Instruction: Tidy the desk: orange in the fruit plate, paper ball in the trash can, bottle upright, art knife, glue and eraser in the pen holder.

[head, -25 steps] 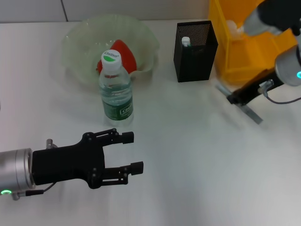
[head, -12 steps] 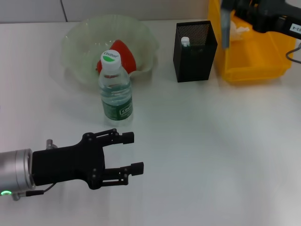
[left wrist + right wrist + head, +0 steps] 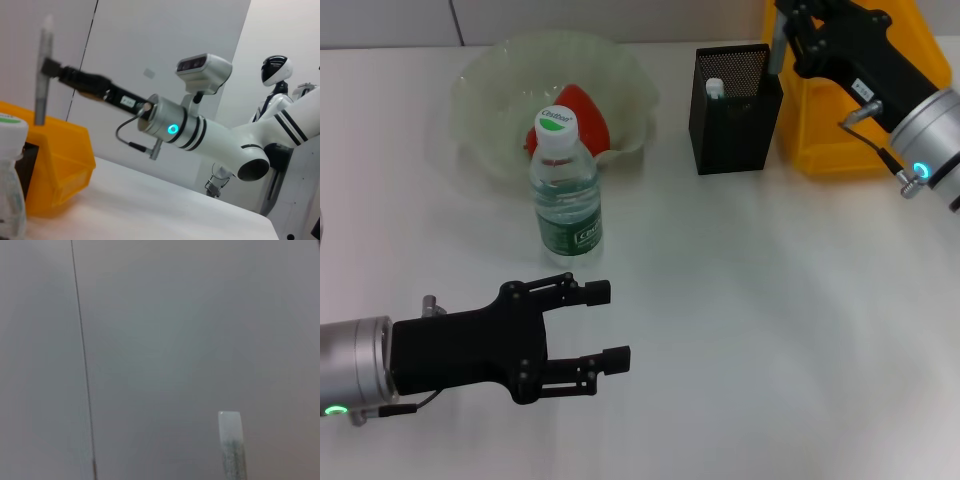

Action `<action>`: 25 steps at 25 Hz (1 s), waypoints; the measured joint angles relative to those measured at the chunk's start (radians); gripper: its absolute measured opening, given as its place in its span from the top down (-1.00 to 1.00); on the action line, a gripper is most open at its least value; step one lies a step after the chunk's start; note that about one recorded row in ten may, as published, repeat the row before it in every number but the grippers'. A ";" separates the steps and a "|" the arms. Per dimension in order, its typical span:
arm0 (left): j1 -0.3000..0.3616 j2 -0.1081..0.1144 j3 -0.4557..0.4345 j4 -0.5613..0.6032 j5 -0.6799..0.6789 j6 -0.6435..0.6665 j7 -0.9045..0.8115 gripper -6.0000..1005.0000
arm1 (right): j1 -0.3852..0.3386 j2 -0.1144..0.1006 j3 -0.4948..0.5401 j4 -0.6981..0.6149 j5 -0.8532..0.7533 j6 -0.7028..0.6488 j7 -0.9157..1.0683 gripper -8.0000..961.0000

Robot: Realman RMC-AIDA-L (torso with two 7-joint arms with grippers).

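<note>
Counter (image 3: 750, 330): white, seen bare toward the near side.
Wall (image 3: 175, 330): grey, crossed by one thin seam.

Smooth white matte tabletop (image 3: 750, 300); pale grey panelled wall (image 3: 165, 40) behind, thin vertical seam (image 3: 82, 360); soft even light.

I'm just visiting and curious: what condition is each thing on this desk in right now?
Bottle: upright, capped.
Fruit plate: holds an orange-red item.
Pen holder: upright, a white-capped item inside.
Art knife: held vertical above the pen holder.
Right hand: shut on the art knife.
Left hand: open, empty.
</note>
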 joint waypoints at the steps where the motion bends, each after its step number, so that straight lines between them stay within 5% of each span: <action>1: 0.000 0.000 0.000 0.000 0.000 0.000 0.001 -0.59 | 0.009 0.000 0.001 0.015 0.011 0.005 -0.013 0.72; 25: -0.039 -0.010 0.000 0.017 -0.001 -0.001 -0.073 -0.59 | 0.067 0.000 0.088 0.137 0.005 0.013 -0.267 0.72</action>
